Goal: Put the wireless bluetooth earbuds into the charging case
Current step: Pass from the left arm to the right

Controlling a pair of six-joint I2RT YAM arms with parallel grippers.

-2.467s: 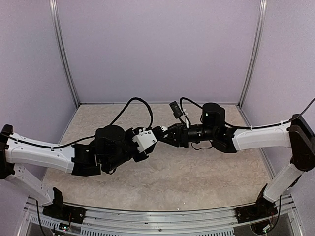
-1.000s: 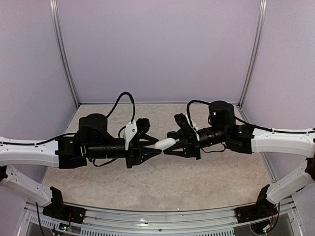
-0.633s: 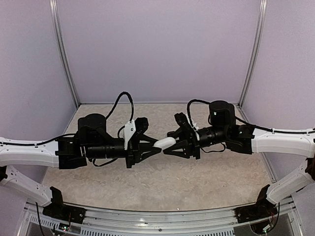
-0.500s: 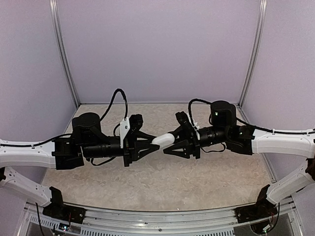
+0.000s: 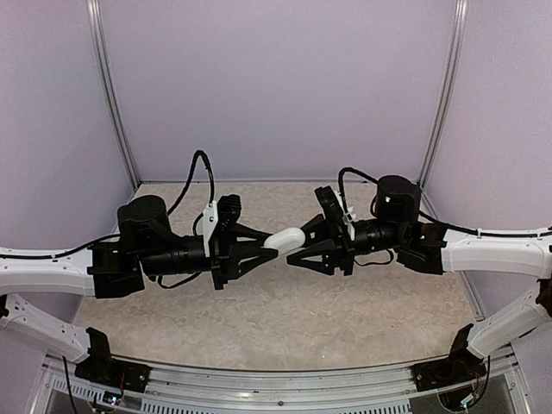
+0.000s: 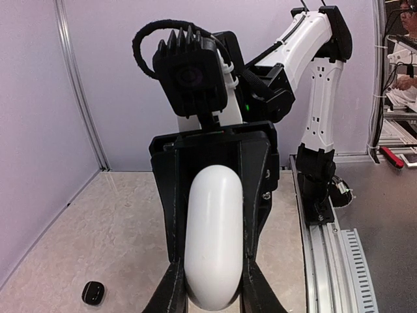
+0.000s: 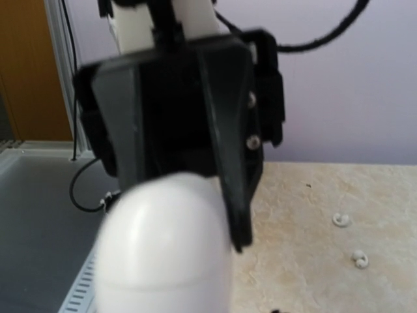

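Over the last second the left arm (image 5: pixel 52 272) and right arm (image 5: pixel 492 250) have drawn slightly apart and lifted, with the charging case (image 5: pixel 285 239) bridging them throughout; it hangs in the air above the middle of the desk (image 5: pixel 285 319), well clear of the surface. The left gripper (image 5: pixel 266 248) is closed narrow on one end of the case and the right gripper (image 5: pixel 297 244) is still closing on the opposite end, their fingers meeting nose to nose around it. As far as the views show, the case is shut, a faint seam running round its body, so by my reading nothing is inserted yet; opening the lid comes first, then every earbud remains to be picked up. Two white earbuds (image 7: pixel 339 220) lie loose on the desk, near each other; a small dark piece, probably a black earbud (image 6: pixel 93 293), rests apart from them; the other black one I cannot find. The left gripper being occupied by the case, with the right still closing on it, is the main obstacle.
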